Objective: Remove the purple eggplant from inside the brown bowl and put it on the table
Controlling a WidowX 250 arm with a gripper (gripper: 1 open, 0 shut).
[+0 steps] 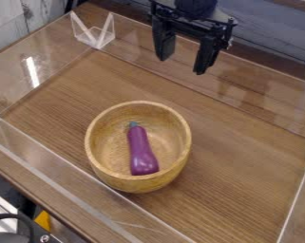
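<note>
The brown bowl (140, 145) sits on the table (243, 133), a little left of centre and toward the front. Inside it lies the purple eggplant (141, 152), lengthwise, its dark stem tip pointing toward the back. My gripper (182, 52) hangs high at the back of the table, well above and behind the bowl. Its black fingers (205, 56) point down and stand apart, open, with nothing between them.
Clear acrylic walls (41, 71) edge the tabletop on all sides. A small clear triangular stand (94, 30) sits at the back-left corner. Bare wood-grain surface lies to the right of the bowl and behind it.
</note>
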